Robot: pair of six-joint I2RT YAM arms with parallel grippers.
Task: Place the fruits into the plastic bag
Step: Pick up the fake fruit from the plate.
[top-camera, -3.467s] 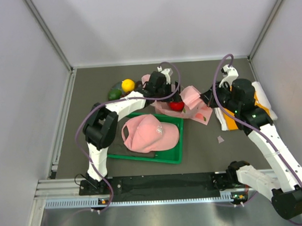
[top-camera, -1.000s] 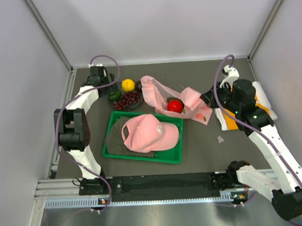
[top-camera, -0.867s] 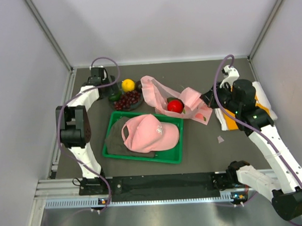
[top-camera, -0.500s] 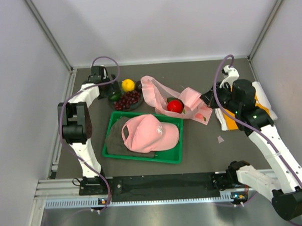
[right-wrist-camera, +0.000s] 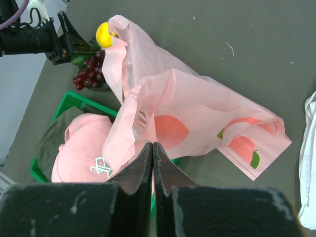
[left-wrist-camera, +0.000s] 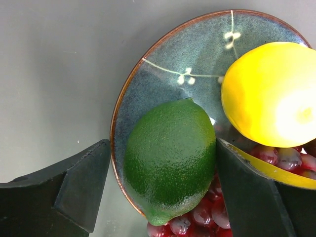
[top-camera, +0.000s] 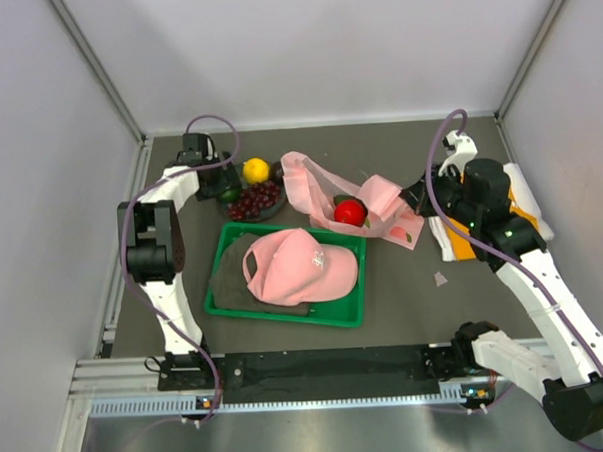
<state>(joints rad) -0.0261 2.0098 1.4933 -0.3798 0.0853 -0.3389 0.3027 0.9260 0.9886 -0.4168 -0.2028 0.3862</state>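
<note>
- My left pincer gapes open; the green lime sits between its fingers, long axis lower-left to upper-right.
- My right pincer is clenched on the plastic bag.

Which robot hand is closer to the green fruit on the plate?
Left. The left gripper has its open jaws on either side of the green fruit. The right gripper is far away, shut on the plastic bag.

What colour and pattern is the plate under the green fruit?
Blue-grey plate, brown rim, thin white sprig lines; left wrist view shows it best.
</note>
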